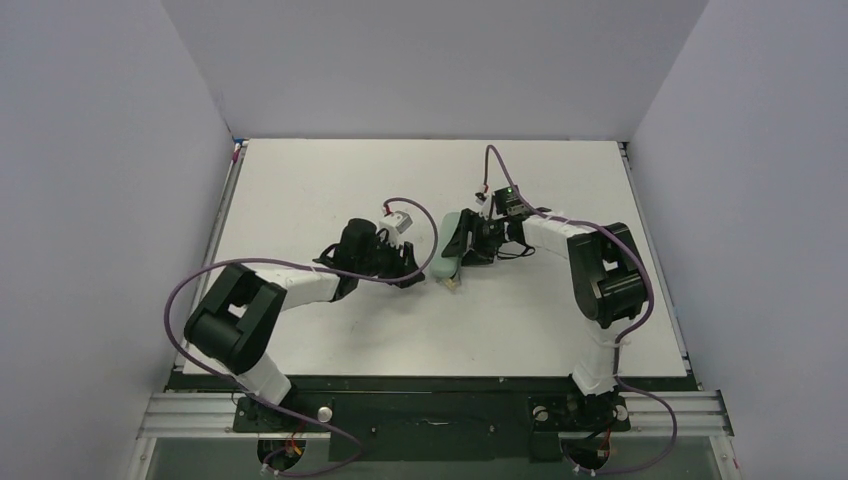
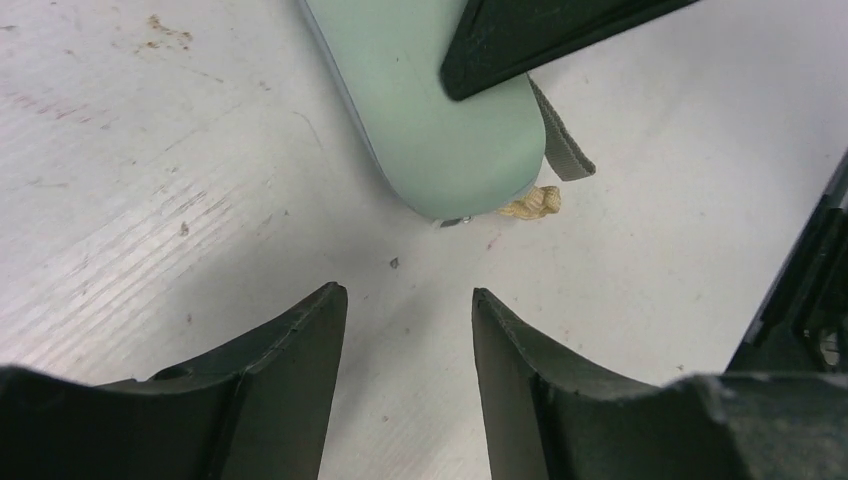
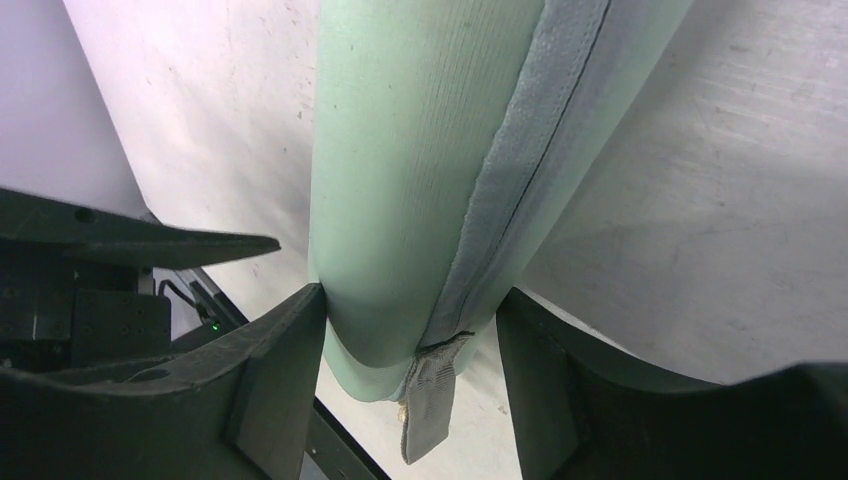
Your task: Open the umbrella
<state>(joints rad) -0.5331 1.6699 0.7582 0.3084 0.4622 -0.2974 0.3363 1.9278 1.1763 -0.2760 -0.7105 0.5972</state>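
The umbrella (image 1: 450, 255) is bundled in its pale mint-green pouch and lies mid-table, long axis running far to near. It also shows in the left wrist view (image 2: 440, 110) and the right wrist view (image 3: 420, 180). A grey strap (image 3: 425, 400) and a small tan knot (image 2: 530, 205) hang at its near end. My right gripper (image 1: 468, 245) straddles the pouch near that end (image 3: 410, 292), one finger pressed on each side. My left gripper (image 1: 412, 272) is open and empty (image 2: 407, 292), just short of the pouch's near end, not touching it.
The white table (image 1: 330, 180) is walled by grey panels at the back and both sides. A black frame edge runs along the near side (image 1: 430, 385). Purple cables loop off both arms (image 1: 430, 225).
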